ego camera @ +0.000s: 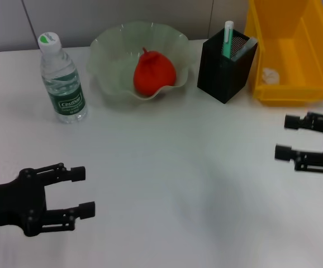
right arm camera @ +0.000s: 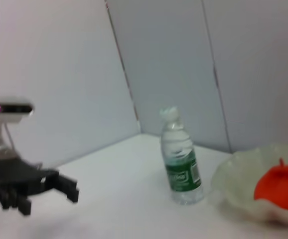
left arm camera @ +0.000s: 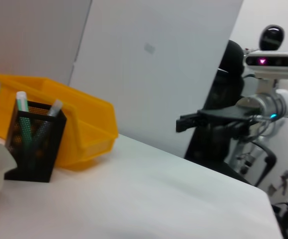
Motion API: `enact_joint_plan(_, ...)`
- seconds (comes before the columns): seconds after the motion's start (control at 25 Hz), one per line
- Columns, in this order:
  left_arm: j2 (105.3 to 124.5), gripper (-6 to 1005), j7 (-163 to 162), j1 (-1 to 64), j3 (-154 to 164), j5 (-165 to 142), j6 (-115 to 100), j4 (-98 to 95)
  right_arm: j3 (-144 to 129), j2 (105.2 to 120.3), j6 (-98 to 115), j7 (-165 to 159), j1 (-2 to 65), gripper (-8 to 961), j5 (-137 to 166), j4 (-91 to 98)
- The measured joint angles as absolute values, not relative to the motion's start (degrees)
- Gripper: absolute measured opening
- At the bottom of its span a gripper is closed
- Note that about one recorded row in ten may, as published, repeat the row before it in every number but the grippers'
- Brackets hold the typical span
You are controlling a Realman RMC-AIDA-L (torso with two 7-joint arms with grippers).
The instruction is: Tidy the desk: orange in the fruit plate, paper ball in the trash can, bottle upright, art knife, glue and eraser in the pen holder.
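The orange (ego camera: 154, 72) lies in the pale wavy fruit plate (ego camera: 108, 47) at the back; both show in the right wrist view (right arm camera: 282, 186). The water bottle (ego camera: 62, 79) stands upright left of the plate and shows in the right wrist view (right arm camera: 180, 158). The black mesh pen holder (ego camera: 224, 70) holds a green-and-white stick and a grey tool. The paper ball (ego camera: 270, 75) lies in the yellow bin (ego camera: 312, 53). My left gripper (ego camera: 82, 191) is open and empty at the front left. My right gripper (ego camera: 287, 137) is open and empty at the right edge.
The white table (ego camera: 178, 167) spreads between both grippers. A grey wall panel (ego camera: 122, 14) runs behind the table. The yellow bin stands at the back right corner, close to the pen holder (left arm camera: 32, 144).
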State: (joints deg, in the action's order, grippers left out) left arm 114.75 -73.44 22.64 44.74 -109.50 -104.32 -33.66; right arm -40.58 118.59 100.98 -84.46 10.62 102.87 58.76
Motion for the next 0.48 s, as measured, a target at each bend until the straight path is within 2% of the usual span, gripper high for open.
enact_joint_plan(0.04, 113.98, 827, -74.3, 23.2, 44.7, -110.2, -105.2, -33.5, -40.7, 118.70, 101.2, -83.8, 10.6, 785, 103.5, 58.5)
enact_joint_plan(0.48, 113.20, 827, -76.3, 25.5, 44.7, -115.1, -105.8, -33.5, -41.0, 118.88, 102.1, -82.5, 12.3, 784, 106.7, 56.5)
